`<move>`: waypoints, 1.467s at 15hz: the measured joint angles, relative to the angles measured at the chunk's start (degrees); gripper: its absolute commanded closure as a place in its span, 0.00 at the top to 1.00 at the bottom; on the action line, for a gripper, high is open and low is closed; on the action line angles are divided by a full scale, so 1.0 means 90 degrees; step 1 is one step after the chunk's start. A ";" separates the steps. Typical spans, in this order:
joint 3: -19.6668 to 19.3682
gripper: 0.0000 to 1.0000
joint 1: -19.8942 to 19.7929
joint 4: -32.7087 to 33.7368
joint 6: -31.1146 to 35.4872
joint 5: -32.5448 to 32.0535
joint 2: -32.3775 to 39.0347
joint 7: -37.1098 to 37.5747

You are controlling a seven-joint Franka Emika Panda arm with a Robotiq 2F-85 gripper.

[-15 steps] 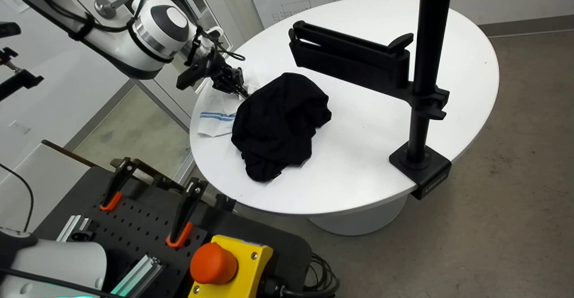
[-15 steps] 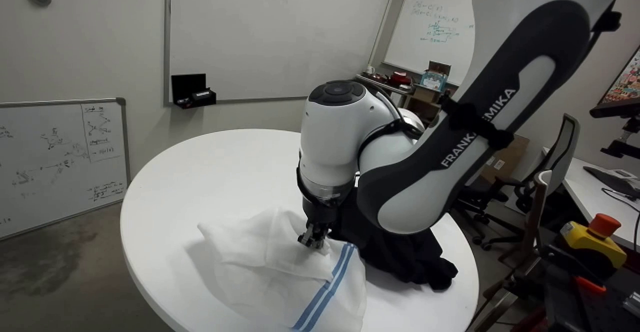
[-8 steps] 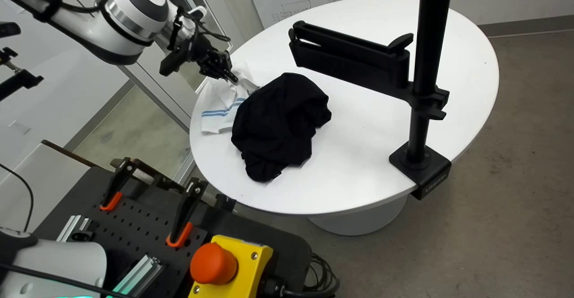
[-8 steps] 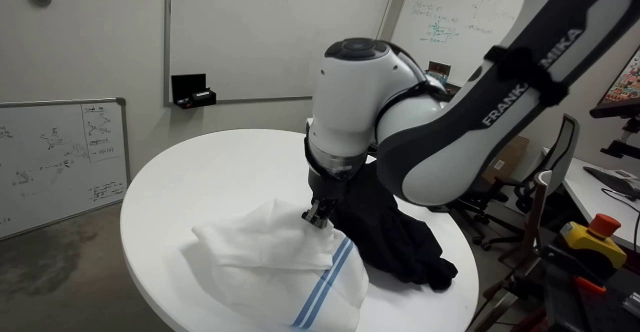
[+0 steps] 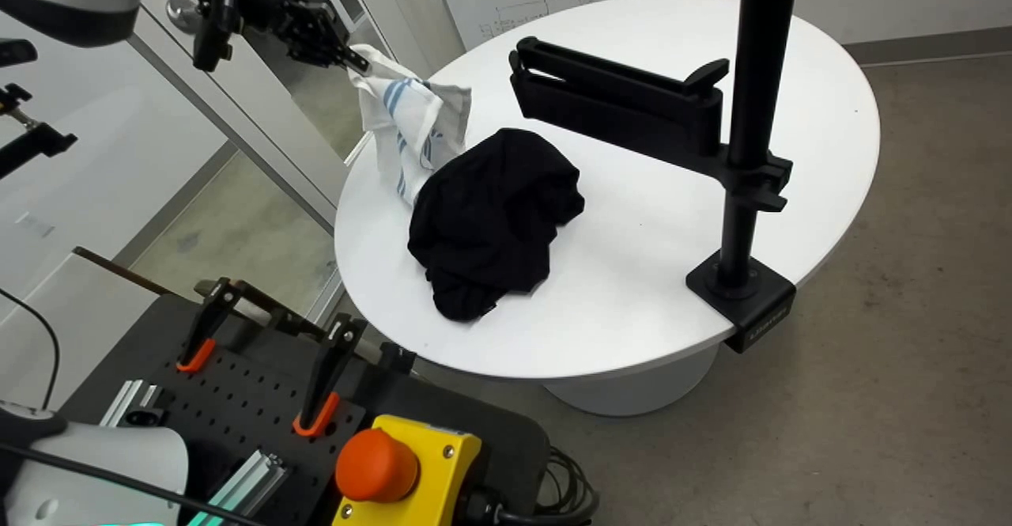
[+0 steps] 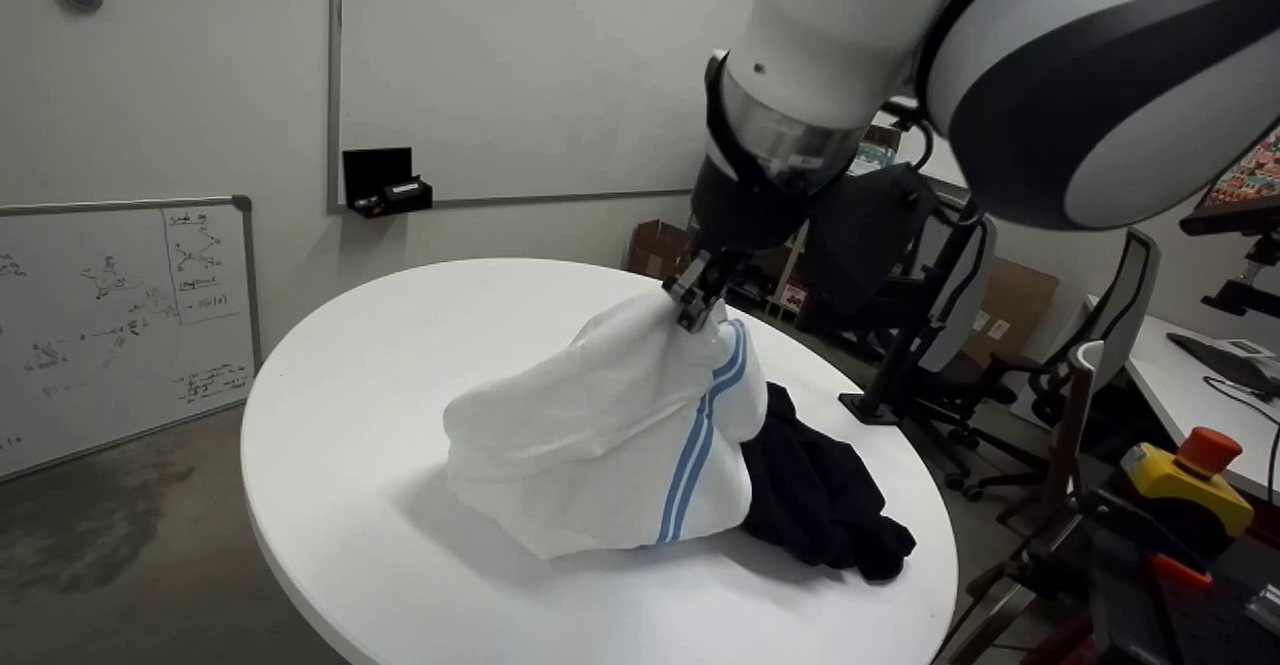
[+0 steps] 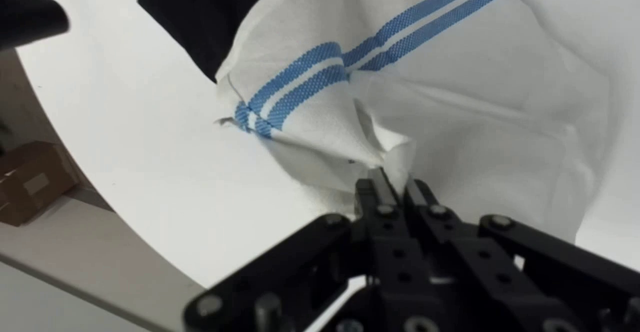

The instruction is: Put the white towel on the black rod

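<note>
Wrist view: the jaws are clenched on a pinch of the white towel (image 7: 460, 72), which hangs from them in loose folds. In an exterior view its lower part is over the worktop (image 5: 640, 257), partly behind a crumpled black cloth (image 5: 494, 225); whether it touches down I cannot tell. The upright black rod (image 5: 755, 99) stands clamped at the worktop's edge, well apart from the towel.
</note>
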 measured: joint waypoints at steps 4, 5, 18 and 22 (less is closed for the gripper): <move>-0.0005 0.01 -0.0163 -0.0327 -0.0966 -0.1559 -0.1191 0.1385; 0.0199 0.01 -0.0421 -0.0403 -0.1280 -0.1908 -0.1513 0.1683; 0.3454 0.01 -0.4529 -0.1848 -0.3265 -0.2266 -0.4976 0.2005; 0.3636 0.01 -0.4919 -0.2211 -0.3788 -0.2049 -0.5679 0.1719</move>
